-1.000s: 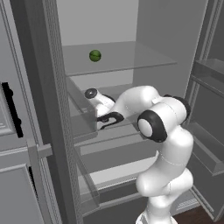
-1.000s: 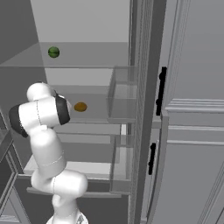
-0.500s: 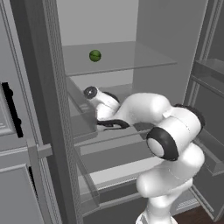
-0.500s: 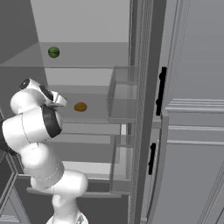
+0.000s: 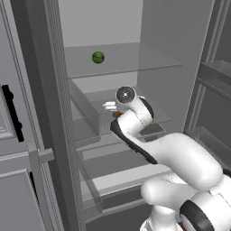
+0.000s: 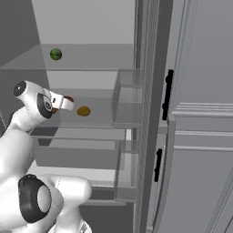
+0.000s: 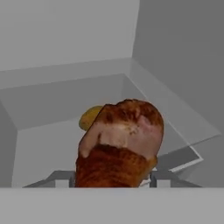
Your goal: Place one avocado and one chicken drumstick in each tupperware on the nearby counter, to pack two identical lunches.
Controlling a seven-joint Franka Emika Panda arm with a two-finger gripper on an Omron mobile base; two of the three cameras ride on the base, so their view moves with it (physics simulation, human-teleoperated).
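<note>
I am reaching into the open fridge, my arm stretching up from low in the scene to the middle glass shelf [image 5: 158, 118]. In the hand view a chicken drumstick [image 7: 120, 144] is sitting right between my two fingertips [image 7: 159, 178], its fat browned end pointing away from me and its sides lying against both of them. My jaws are standing part way apart around it, but I cannot tell whether they are pressing on it or just bracketing it. In the right base view a small red-brown bit of the drumstick is showing at the tip of my gripper [image 6: 67, 102].

Just beyond the drumstick, farther in on the same shelf, an avocado [image 6: 83, 111] is lying on the glass, yellow-brown and apart from my fingers; in the hand view its rounded edge is peeking out to the left behind the meat.

On the shelf above, a small green round fruit [image 5: 98, 57] is resting toward the left. A cabinet with black handles is standing at the right of the right base view.
</note>
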